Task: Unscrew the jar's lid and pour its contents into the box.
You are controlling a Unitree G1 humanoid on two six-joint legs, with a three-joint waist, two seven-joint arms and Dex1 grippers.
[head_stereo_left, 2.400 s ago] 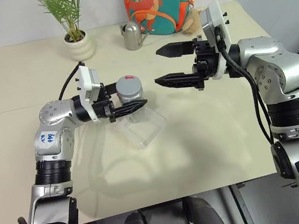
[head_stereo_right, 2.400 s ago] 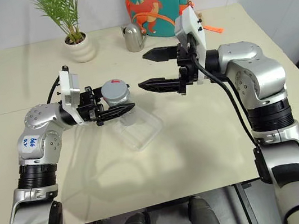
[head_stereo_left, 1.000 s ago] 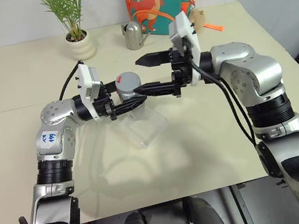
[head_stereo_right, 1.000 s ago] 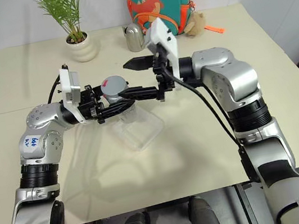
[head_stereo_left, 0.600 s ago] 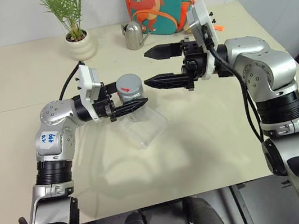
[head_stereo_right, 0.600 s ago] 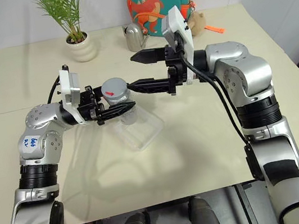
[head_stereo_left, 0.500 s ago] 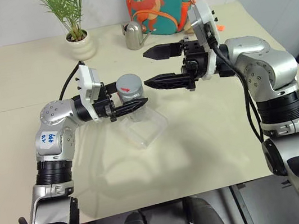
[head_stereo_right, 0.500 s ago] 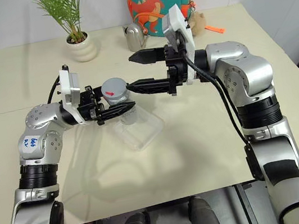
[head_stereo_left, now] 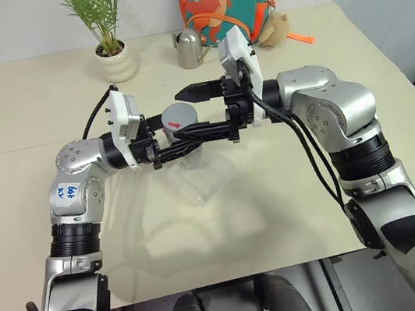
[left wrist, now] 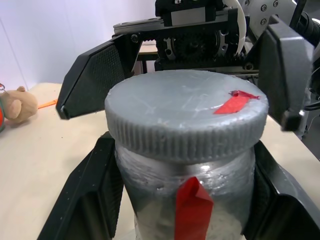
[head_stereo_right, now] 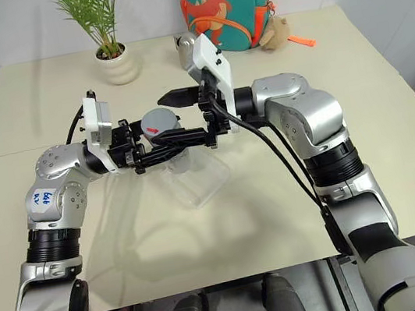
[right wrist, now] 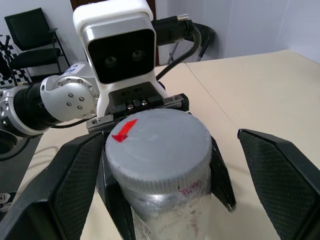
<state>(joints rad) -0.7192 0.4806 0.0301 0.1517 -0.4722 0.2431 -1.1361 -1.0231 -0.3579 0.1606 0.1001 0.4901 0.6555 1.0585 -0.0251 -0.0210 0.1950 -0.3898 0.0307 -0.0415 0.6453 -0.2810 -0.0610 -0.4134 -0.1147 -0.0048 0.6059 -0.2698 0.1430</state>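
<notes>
Status of items, for your check:

1. The jar (left wrist: 185,195): you have it clamped by the body in the left gripper (head_stereo_left: 179,148), fingers closed tight on its silvery sides, red stripe facing the left wrist camera. It is held upright above the box, off the table.

2. The lid (right wrist: 157,147): on the jar, seated flat, ribbed rim flush with the glass (red patch on top, toward one edge). By the look of it the unscrewing is not finished; whether the thread is partly loosened you cannot tell from here.

3. The right gripper (head_stereo_left: 185,113): jaws spread wide, holding nothing, one finger on each side of the lid with clear air between pad and rim. It is placed to close on the lid, not yet gripping.

4. The box (head_stereo_left: 210,180): clear tray on the table (head_stereo_left: 278,199) just beneath the jar, apparently with nothing in it.

5. The contents: not visible through the jar wall; presumably inside.

Done, as judged: jar lifted and positioned over the box, right gripper straddling the lid. Left: close on the lid, twist it off, tip the jar, pour.
</notes>
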